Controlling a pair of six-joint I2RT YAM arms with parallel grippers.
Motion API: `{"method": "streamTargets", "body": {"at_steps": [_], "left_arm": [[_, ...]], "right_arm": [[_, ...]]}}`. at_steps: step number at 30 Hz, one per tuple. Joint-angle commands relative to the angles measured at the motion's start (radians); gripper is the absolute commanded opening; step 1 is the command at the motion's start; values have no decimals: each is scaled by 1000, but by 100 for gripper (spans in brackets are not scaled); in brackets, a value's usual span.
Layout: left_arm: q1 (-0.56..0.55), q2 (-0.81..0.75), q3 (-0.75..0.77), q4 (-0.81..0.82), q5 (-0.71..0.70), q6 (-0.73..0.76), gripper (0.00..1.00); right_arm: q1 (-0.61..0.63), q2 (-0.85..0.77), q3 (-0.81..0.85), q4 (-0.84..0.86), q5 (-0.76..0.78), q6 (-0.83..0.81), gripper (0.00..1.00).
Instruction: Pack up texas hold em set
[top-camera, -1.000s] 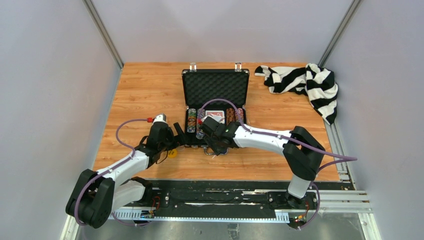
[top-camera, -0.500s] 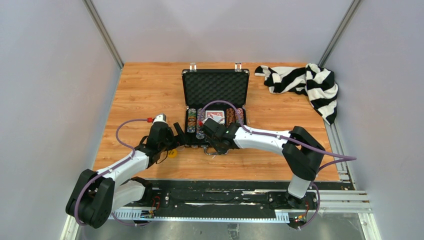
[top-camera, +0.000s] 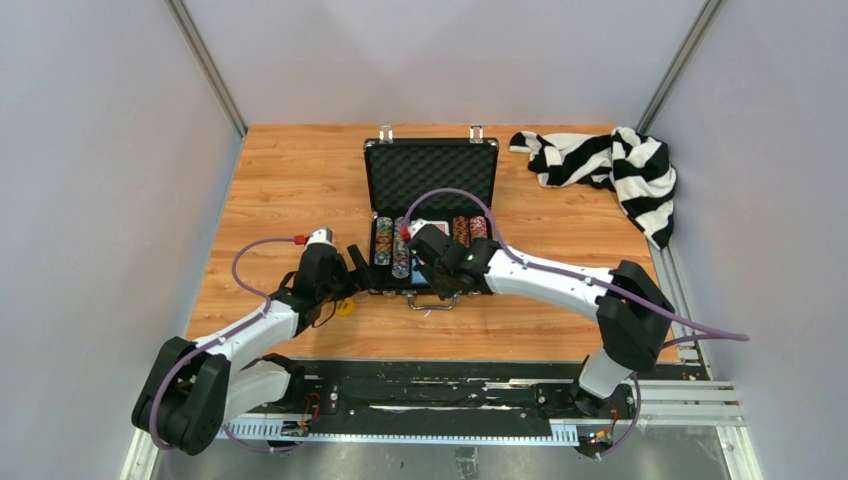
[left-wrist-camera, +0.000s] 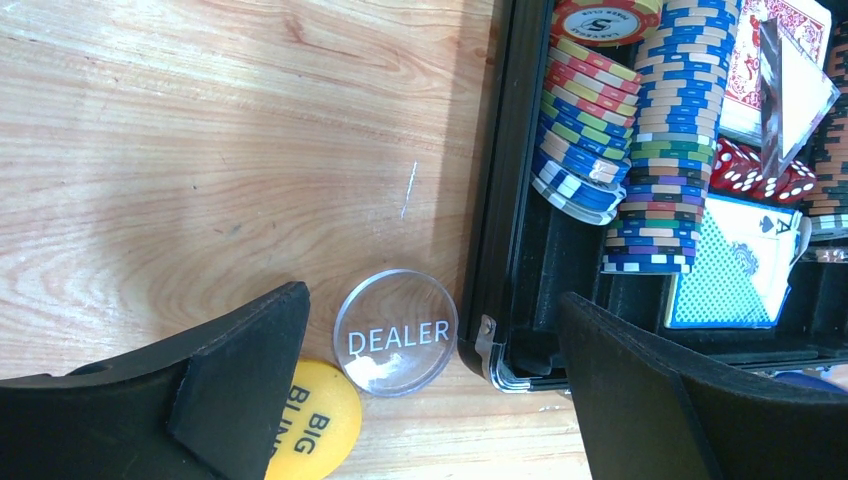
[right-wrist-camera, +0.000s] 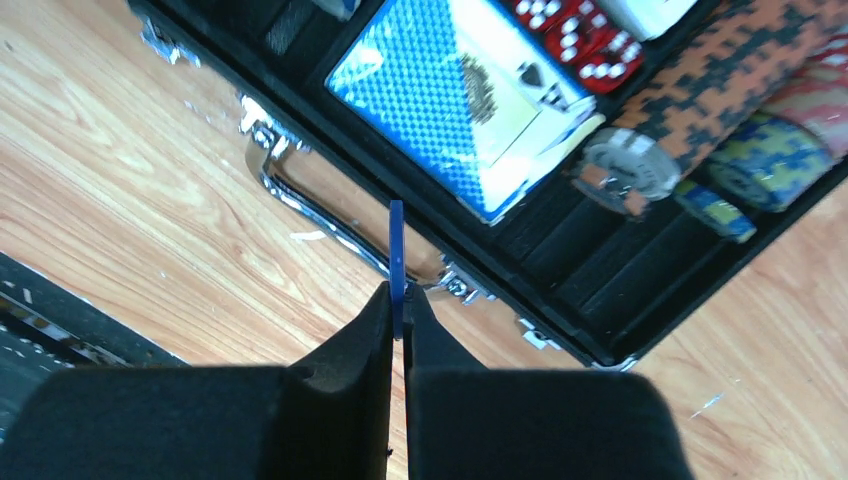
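One blue disc (right-wrist-camera: 396, 240) is edge-pinched in closed right fingers (right-wrist-camera: 360, 350); it could be dropped outside the case (right-wrist-camera: 590, 280); left fingers (left-wrist-camera: 240, 370) wide open, empty.

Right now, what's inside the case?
In the case: rows of chips, a red deck, a blue deck, red dice. Anything beneath them is covered.

A black-and-white striped cloth (top-camera: 610, 165) is seen crumpled at two o'clock on the wooden table (top-camera: 290, 190), near its far right corner. The table is enclosed by grey wall panels (top-camera: 100, 150). A metal rail (top-camera: 690, 400) is mounted along the six o'clock edge.
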Motion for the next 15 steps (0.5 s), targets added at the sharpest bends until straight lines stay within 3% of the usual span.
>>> {"method": "streamTargets", "body": {"at_steps": [1,8,15], "left_arm": [[10,26,-3,0,7,4,99],[11,48,12,-2,14,11,99],[13,37,16,-20,4,19,99]], "right_arm": [[-62,-40,35,27,-10,-29,1],[-275,-35,-78,356,-450,114,1],[-368,51,-107,542,-688,233,1]]}}
